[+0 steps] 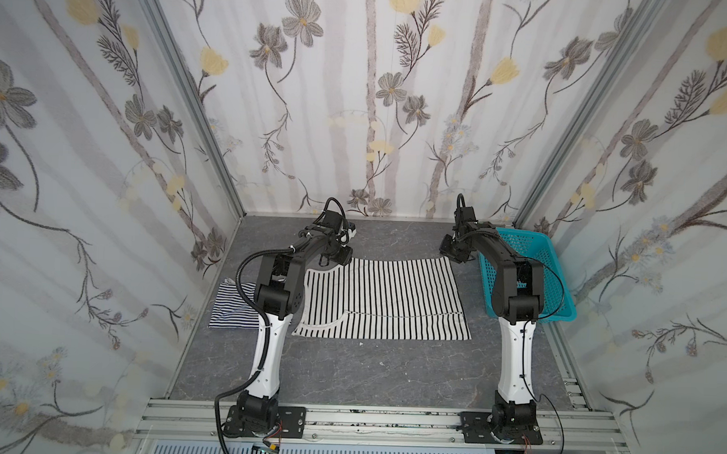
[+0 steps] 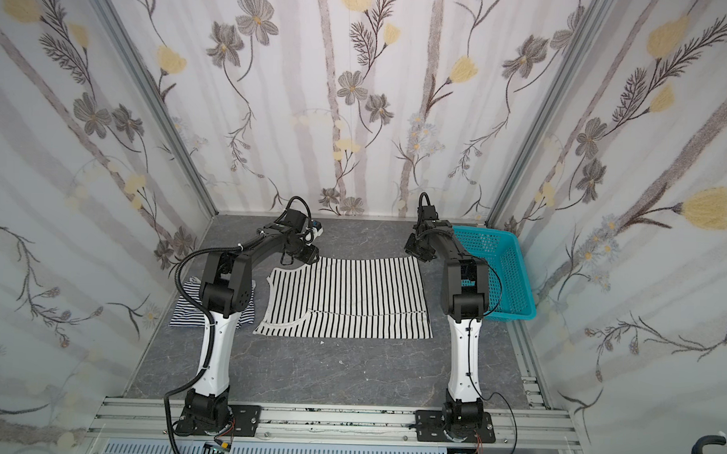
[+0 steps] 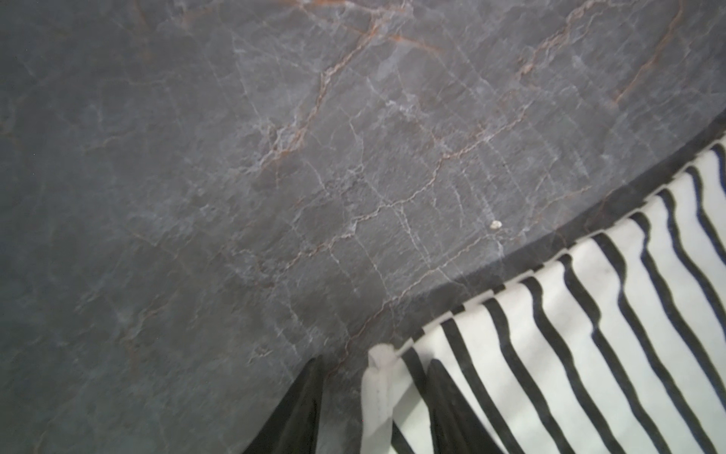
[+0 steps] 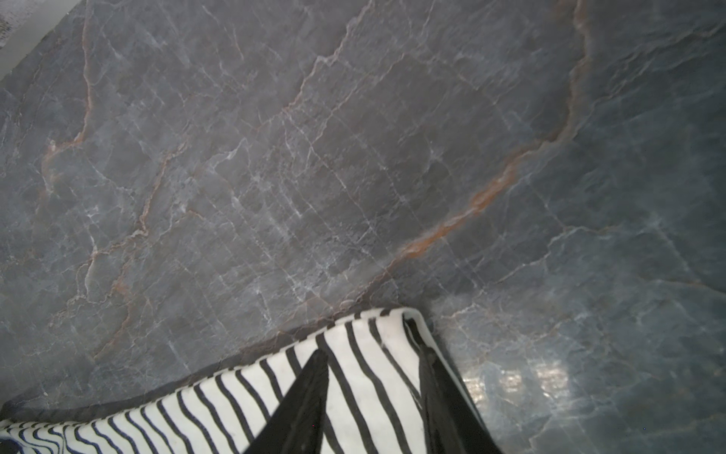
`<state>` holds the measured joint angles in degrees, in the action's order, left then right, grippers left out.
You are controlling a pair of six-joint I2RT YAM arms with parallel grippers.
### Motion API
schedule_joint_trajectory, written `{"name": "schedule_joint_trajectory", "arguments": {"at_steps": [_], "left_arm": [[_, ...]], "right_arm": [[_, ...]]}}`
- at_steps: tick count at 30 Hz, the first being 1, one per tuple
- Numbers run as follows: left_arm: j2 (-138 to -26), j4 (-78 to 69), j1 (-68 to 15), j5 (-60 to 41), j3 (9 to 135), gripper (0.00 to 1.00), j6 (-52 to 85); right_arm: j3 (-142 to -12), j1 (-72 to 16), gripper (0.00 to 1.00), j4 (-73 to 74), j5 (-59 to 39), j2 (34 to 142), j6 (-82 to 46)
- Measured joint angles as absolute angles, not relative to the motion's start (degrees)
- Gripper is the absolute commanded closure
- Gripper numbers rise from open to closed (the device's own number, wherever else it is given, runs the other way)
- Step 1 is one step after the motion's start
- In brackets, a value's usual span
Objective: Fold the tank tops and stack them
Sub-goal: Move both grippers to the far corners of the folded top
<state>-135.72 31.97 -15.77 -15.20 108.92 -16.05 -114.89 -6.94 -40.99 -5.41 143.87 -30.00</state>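
Note:
The white tank top with wide black stripes (image 1: pixel 384 295) (image 2: pixel 347 298) lies spread flat in the middle of the table. My left gripper (image 1: pixel 331 260) (image 2: pixel 296 257) is at its far left corner. In the left wrist view the left gripper (image 3: pixel 375 361) has its jaws apart, straddling the white strap end of the tank top (image 3: pixel 589 334). My right gripper (image 1: pixel 454 254) (image 2: pixel 419 253) is at the far right corner. In the right wrist view the right gripper (image 4: pixel 373 351) has its jaws apart over the corner of the striped cloth (image 4: pixel 220 401). The fine navy-striped tank top (image 1: pixel 230 306) (image 2: pixel 186 309) lies folded at the left, partly hidden by my left arm.
A turquoise perforated basket (image 1: pixel 560 260) (image 2: pixel 513 283) stands at the right behind my right arm, against the wall. Floral walls close in the table on three sides. Bare grey marble table (image 1: pixel 369 369) stretches between the tank top and the arm bases.

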Motion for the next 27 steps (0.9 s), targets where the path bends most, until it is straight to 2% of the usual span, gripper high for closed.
{"name": "schedule_joint_trajectory", "arguments": {"at_steps": [8,12,27], "left_arm": [[-135.9,31.8,-15.9,-15.2,109.2,0.67,-16.1],[-135.9,31.8,-16.0,-15.2,109.2,0.75,-16.1],[-134.7,32.0,-16.2,-16.4,107.3,0.76,-16.1]], "right_arm": [[-120.0,-6.9,0.59,-43.2,-4.3,146.2,-30.0],[-120.4,-7.0,0.59,-44.5,-3.9,146.6,-30.0],[-121.8,-7.5,0.59,-49.0,0.6,147.1,-29.9]]}}
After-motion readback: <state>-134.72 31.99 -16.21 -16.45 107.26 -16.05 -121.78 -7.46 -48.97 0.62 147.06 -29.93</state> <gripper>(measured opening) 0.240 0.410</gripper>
